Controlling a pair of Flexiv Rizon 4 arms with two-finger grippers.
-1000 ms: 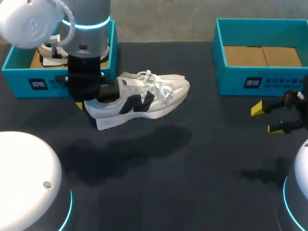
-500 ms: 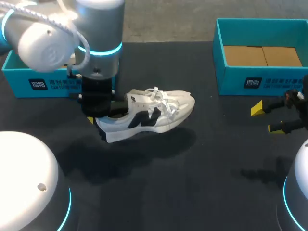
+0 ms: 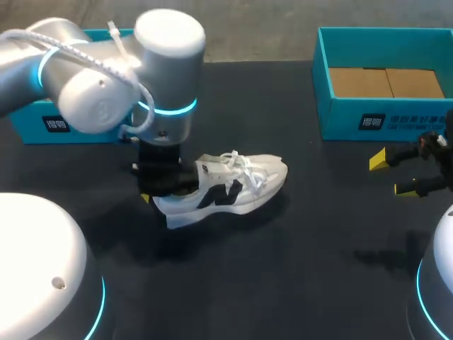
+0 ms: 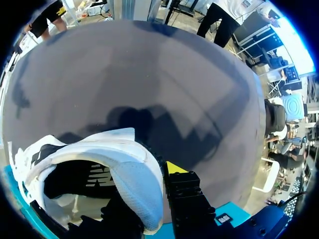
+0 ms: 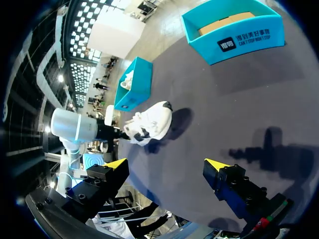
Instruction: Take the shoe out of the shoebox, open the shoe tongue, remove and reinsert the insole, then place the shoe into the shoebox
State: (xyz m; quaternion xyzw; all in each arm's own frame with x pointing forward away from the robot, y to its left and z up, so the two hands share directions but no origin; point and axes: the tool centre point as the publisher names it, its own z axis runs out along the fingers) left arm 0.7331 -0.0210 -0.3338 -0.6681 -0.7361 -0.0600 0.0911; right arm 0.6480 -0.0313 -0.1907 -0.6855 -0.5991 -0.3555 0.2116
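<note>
Our left claw (image 3: 157, 193) pinches the white shoe (image 3: 230, 188) by its heel collar, left of the desk's (image 3: 283, 269) middle; our right claw (image 5: 167, 169) hangs spread at the right. Light, soft-sided: the stiff heel seems our safest hold.

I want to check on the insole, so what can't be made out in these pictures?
Insole: the shoe is dark inside in the left wrist view, and the left arm covers its opening in the head view.
Left shoebox contents: hidden by the left arm in the head view, too small in the right wrist view.
Sole on the table or raised: unclear in every view.
</note>
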